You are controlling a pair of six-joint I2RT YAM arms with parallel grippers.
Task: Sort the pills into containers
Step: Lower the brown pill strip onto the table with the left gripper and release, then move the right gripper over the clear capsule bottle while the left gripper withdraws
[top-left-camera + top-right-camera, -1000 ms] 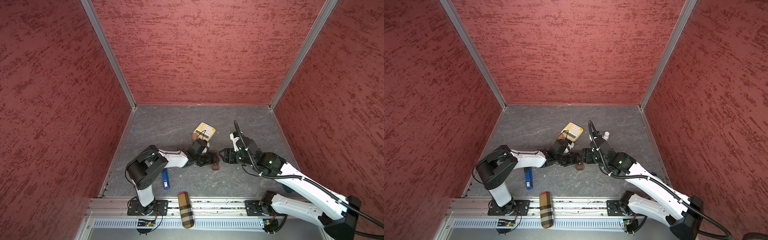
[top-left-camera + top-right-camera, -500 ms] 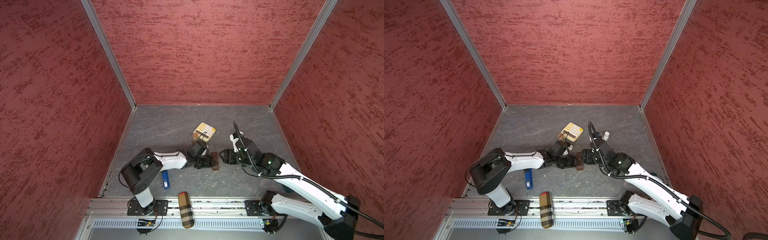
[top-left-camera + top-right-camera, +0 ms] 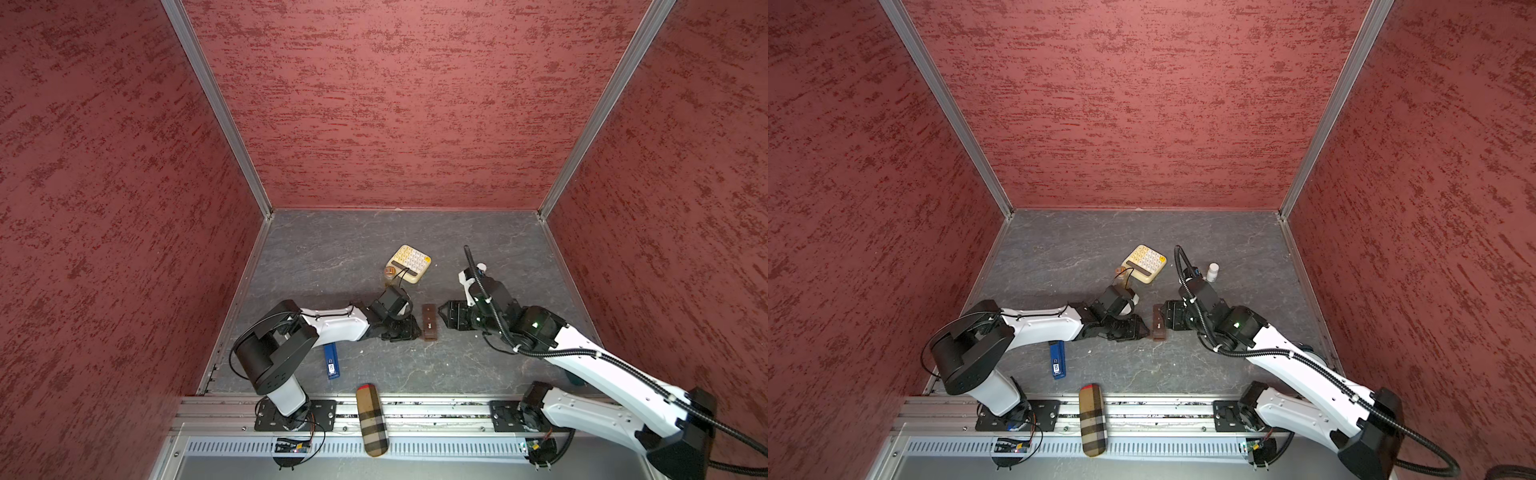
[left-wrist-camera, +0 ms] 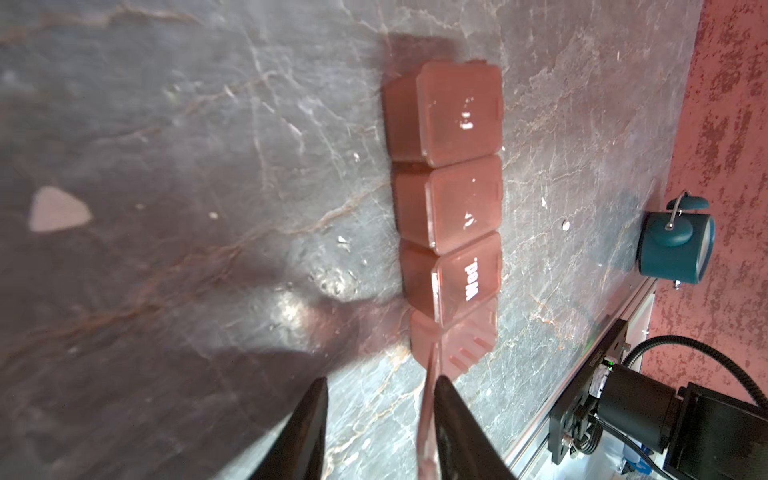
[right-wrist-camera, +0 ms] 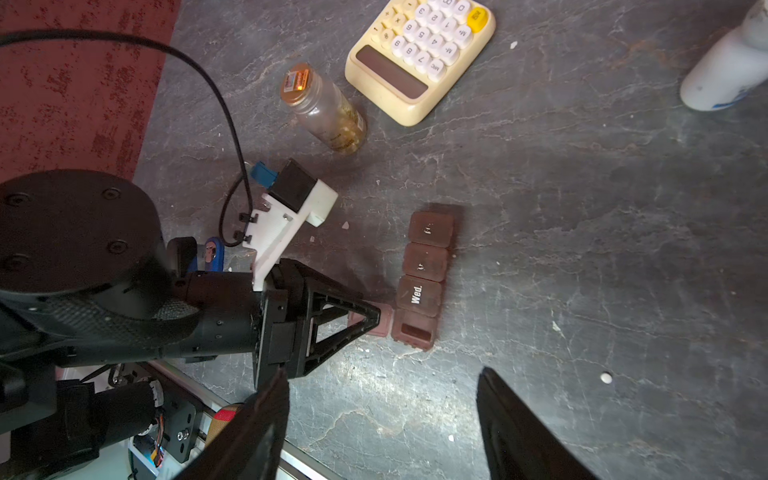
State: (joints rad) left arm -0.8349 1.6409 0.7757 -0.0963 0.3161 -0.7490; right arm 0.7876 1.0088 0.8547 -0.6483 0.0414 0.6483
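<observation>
A white pill (image 5: pixel 606 377) lies loose, near right of the containers (image 3: pixel 429 322), mid-table between both grippers; the left wrist view shows the left gripper (image 4: pixel 380 380) part-spread, one finger touching the nearest lid (image 4: pixel 428 415), flipped open; right gripper (image 5: pixel 382 371) gapes wide, empty.

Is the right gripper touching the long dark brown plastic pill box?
Apart. Right wrist view: bare table lies between the right gripper and the pill box.

Containers (image 3: pixel 1158 328) between left claw (image 3: pixel 1140 331), right claw (image 3: pixel 1168 319) — contact unclear
</observation>
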